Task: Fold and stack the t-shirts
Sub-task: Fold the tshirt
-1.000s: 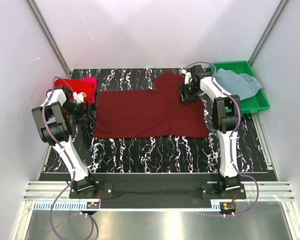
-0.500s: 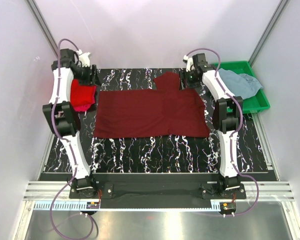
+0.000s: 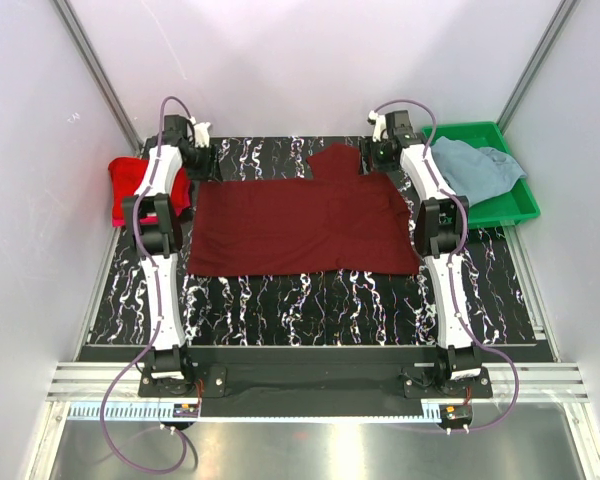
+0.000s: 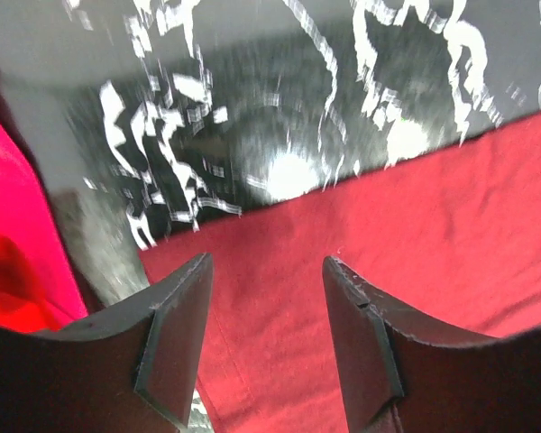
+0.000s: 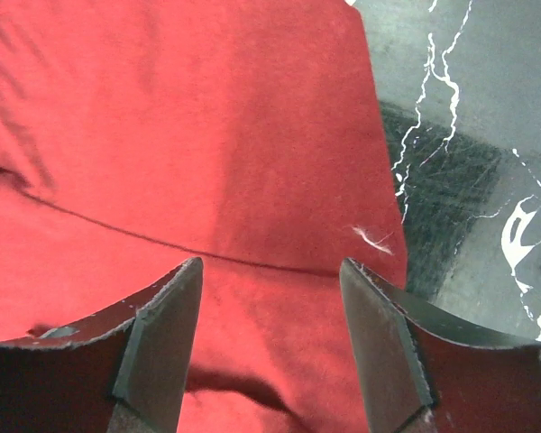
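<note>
The dark maroon t-shirt [image 3: 300, 225] lies spread flat in the middle of the black, white-veined worktop [image 3: 310, 300]. Its body forms a broad rectangle, and one short sleeve [image 3: 335, 160] sticks out from its far edge, towards the right.

The left arm [image 3: 160, 215] reaches to the maroon shirt's far left corner. In the left wrist view the left jaws are released, spread wide with nothing between them. They are poised over that corner [image 4: 279, 289], where the cloth's edge meets bare worktop. Whether they touch the cloth I cannot tell.

The right arm [image 3: 435, 215] reaches to the shirt's far right corner, beside the sleeve. In the right wrist view the right jaws are also released and empty. They are set over the maroon cloth [image 5: 207, 135] just inside its right edge, and a thin crease line [image 5: 117, 233] runs across the fabric ahead of them. Contact with the cloth cannot be judged here either.

To the left of the maroon shirt, just beyond the left arm, the bright red t-shirt [image 3: 130, 185] sits folded at the worktop's left edge. The left wrist view shows red to pink cloth [image 4: 18, 253] at its left border. To the right of the maroon shirt, well apart from it, the dusty grey-blue t-shirt [image 3: 475, 165] lies rumpled in the green tray [image 3: 520, 208].
</note>
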Controlling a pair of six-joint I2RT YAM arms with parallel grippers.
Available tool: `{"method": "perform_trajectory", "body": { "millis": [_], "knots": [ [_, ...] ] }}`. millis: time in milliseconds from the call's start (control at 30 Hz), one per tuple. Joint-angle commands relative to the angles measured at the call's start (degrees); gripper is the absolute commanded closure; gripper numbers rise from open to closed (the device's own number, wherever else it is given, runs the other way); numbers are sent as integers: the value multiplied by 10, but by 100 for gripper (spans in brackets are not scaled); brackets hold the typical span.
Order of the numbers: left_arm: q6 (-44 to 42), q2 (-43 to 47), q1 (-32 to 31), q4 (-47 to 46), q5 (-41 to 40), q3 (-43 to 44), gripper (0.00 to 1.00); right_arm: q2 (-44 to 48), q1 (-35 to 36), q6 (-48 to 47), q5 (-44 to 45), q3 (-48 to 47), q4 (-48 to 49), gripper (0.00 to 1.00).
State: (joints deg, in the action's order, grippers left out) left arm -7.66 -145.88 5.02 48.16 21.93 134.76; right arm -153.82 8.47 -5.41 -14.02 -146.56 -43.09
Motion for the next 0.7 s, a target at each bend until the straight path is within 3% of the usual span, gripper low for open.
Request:
{"method": "perform_trajectory", "body": {
  "millis": [0,200,533,667],
  "knots": [
    [4,17,-4,-37,-20,22,43,-1,-3,2,4,-35,14,30],
    [8,10,-20,-32,-23,2,41,-10,-3,41,-7,-21,-16,29],
    [19,1,-33,-38,-52,-8,41,21,-4,22,41,46,-38,28],
    [12,9,-37,-41,-80,13,45,28,-6,22,58,44,-22,29]
  ]
}}
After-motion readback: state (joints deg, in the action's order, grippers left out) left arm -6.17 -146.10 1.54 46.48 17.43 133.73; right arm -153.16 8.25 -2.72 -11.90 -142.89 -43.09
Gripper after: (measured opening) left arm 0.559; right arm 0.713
